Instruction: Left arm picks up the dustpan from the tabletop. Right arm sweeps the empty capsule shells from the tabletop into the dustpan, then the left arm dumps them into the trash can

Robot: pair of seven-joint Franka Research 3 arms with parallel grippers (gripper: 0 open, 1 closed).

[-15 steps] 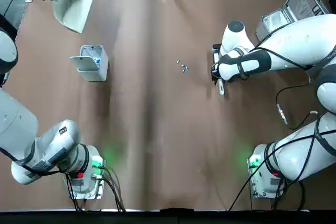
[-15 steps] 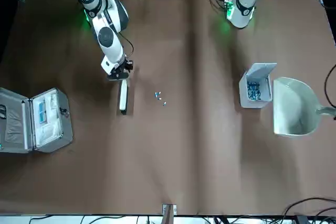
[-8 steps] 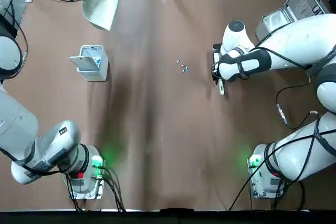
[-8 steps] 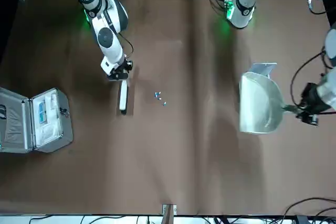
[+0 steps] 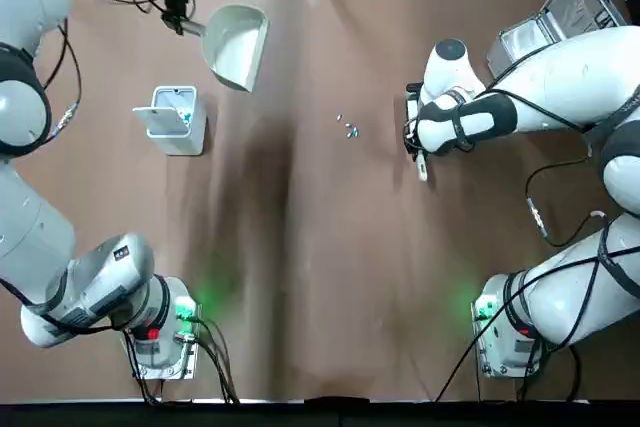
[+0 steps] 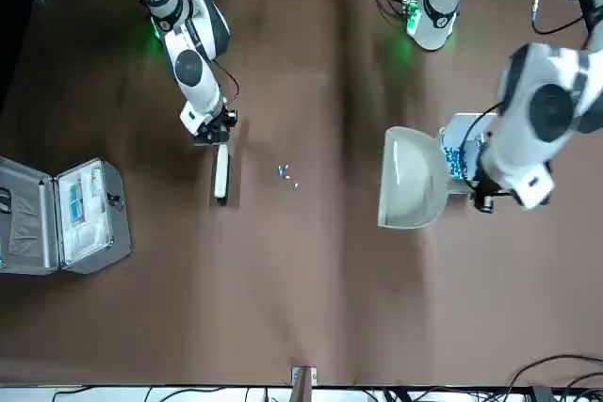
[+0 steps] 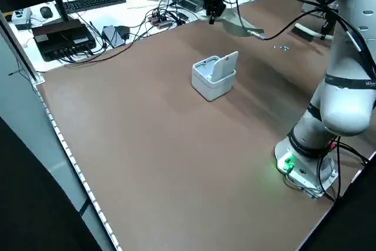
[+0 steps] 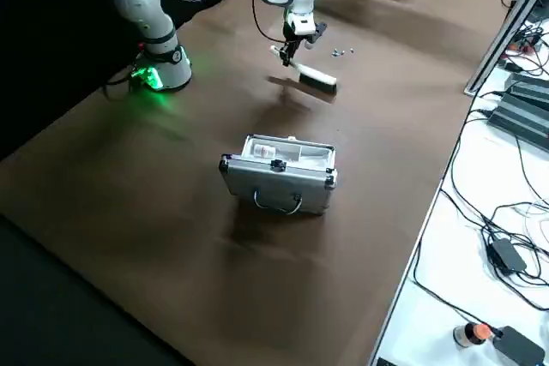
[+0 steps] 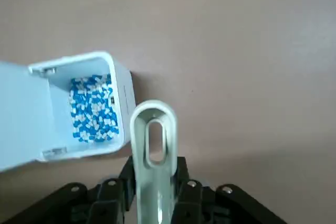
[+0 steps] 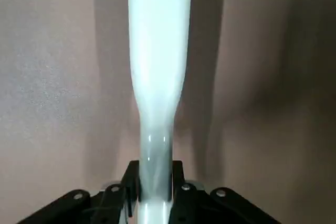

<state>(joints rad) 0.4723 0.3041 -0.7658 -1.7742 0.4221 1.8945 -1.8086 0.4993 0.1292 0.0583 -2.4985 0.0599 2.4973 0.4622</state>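
Rightward and a little nearer since the earlier frame, the dustpan point(image 5: 236, 47) has come along with the left gripper point(image 9: 154, 190), which is at the far left, past the trash can point(image 7: 208, 86). Its two fingers are closed on the thin handle, with the slotted end standing out past them. The scoop reaches right of the gripper, apart from its shadow, so I take it to be off the table.

I judge the pan light and stiff, smooth enough to slip round in the grip, with the wide scoop wanting to twist or droop. The handle is the right place to hold; a squeeze on its flat sides nearer the scoop would steady it more. Its lip should go down flat and gently, or it may tip or flick the shells.

Farther right, the shells point(image 5: 351, 131) lie loose in a small cluster on the table, well apart from the pan. They look almost weightless and ready to roll, so short, soft strokes would suit them.

Just right of them, the right gripper point(image 10: 156, 187) has its fingers pinched on the brush point(image 6: 221, 171). Its handle seems rigid and slick, its bristles giving. Beyond, at the far right, sits the open case point(image 8: 283, 182).
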